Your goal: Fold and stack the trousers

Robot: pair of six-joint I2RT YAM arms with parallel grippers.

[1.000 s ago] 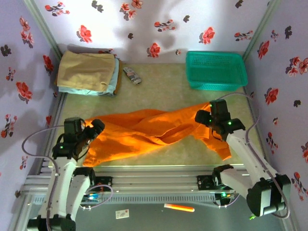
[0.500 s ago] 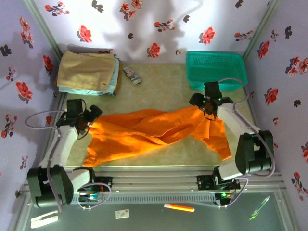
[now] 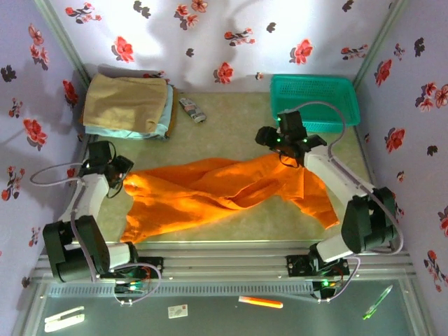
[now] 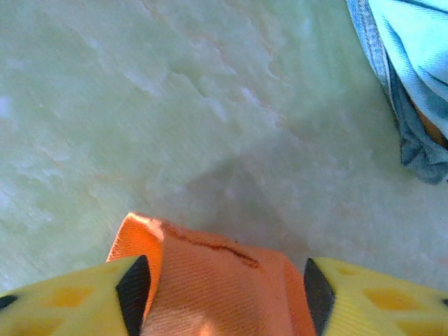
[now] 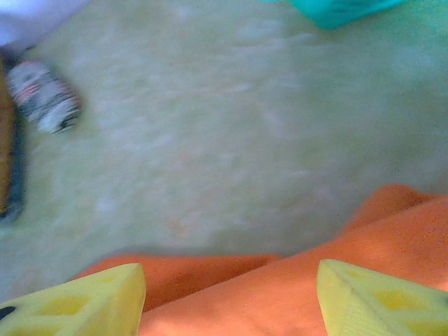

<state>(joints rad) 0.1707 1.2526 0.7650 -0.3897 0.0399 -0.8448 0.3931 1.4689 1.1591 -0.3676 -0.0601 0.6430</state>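
Marbled desk (image 3: pixel 231 126) carries the trousers (image 3: pixel 210 189), stretched beneath your pincers. Left pincer (image 4: pixel 220 280) is closing around one end, right pincer (image 5: pixel 231 287) is open and empty, apparently to pull the cloth flat for folding.

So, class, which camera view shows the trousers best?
Top external: the trousers lie in full across the table, with both ends and the twist visible. The left wrist view shows one corner close up, between the left tool's open fingers; the right wrist view shows blurred orange folds.

Floral-papered walls (image 3: pixel 210 42) around a pale green tabletop (image 3: pixel 231 126)
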